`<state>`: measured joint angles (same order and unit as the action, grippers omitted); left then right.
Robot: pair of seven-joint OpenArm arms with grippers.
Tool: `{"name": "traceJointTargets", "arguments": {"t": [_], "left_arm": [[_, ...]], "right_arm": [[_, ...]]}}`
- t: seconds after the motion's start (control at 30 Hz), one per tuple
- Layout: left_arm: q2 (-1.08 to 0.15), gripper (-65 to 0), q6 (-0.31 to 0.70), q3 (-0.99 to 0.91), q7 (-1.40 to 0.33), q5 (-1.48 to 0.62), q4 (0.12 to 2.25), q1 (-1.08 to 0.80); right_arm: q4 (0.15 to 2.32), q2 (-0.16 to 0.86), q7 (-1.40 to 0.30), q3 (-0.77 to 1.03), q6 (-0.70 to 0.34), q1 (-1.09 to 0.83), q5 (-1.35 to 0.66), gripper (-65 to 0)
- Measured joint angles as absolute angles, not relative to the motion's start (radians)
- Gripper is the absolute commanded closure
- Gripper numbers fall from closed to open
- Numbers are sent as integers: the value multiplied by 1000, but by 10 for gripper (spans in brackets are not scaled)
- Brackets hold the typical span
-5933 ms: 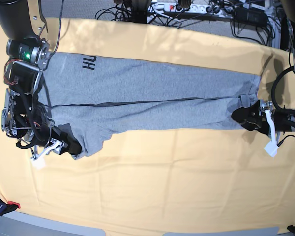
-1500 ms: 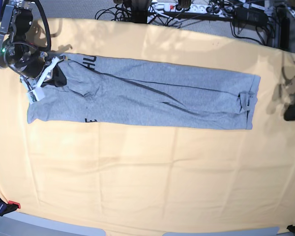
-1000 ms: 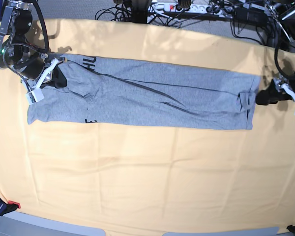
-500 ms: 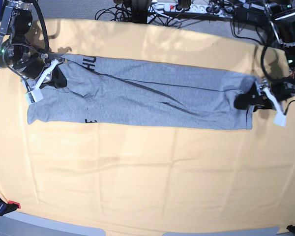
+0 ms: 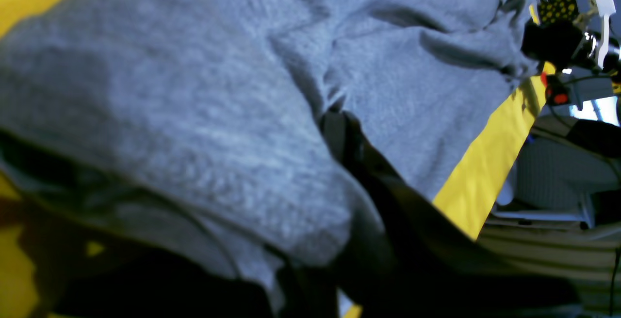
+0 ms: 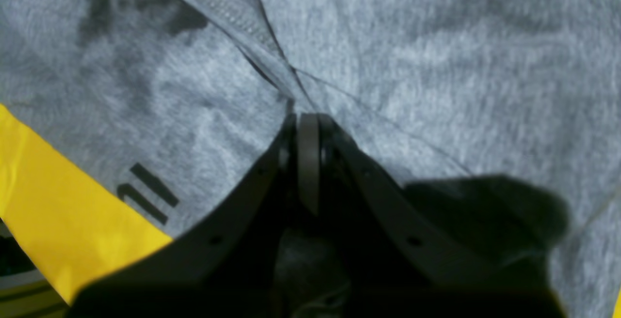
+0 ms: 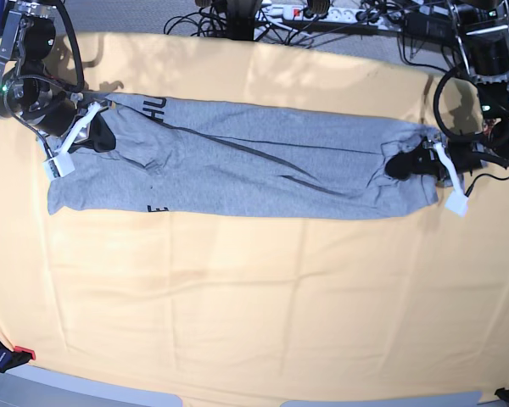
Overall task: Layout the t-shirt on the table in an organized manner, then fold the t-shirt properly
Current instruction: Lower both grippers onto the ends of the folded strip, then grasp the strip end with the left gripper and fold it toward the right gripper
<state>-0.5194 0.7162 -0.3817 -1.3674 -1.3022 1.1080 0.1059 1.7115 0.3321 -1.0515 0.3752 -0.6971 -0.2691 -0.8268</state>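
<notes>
- Your left gripper [image 7: 400, 164] has just come in from the right edge of the table [image 7: 254, 305] onto the right end of the t-shirt [image 7: 254, 170]; half a second ago it sat at the hem, and now the cloth there is bunched up around its fingers.
- In the left wrist view grey fabric wraps over the dark finger [image 5: 349, 138], and the jaws look drawn together on that fold. I judge it has closed on the shirt's right end, though the blur hides the actual pinch.
- Your right gripper [image 7: 96, 136] has not moved over the last second. It stays at the far left end of the shirt, near the black lettering [image 7: 154, 108].
- The right wrist view shows its two fingers pressed together with a ridge of grey fabric running into the tips [image 6: 305, 124]: clamped on the shirt.
- The t-shirt lies as a long narrow band across the far half of the table, left to right, already folded lengthwise, with diagonal creases across the middle.
- Meaning for you: both ends now seem held, so the shirt is ready to be tensioned and smoothed, or one end carried over to the other for the crosswise fold.
- Watch the right end: the bunching could carry a wrinkle into the fold.
</notes>
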Motion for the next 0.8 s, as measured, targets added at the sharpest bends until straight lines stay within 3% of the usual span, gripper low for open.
{"name": "traceJointTargets", "arguments": {"t": [0.53,0.67,0.8], "left_arm": [[-657,0,697,-380,-1396,-1279,1098,136],[-659,0,696,-380,-1414,-1460,1097,136],[-654,0,692,-380,-1411,-1452,1142,146]], "right_arm": [[1812,332,-1103,375,-696,-272,-846,0],[1812,332,-1103,375,-696,-272,-846,0],[1812,332,-1103,375,-696,-272,-845,0]]}}
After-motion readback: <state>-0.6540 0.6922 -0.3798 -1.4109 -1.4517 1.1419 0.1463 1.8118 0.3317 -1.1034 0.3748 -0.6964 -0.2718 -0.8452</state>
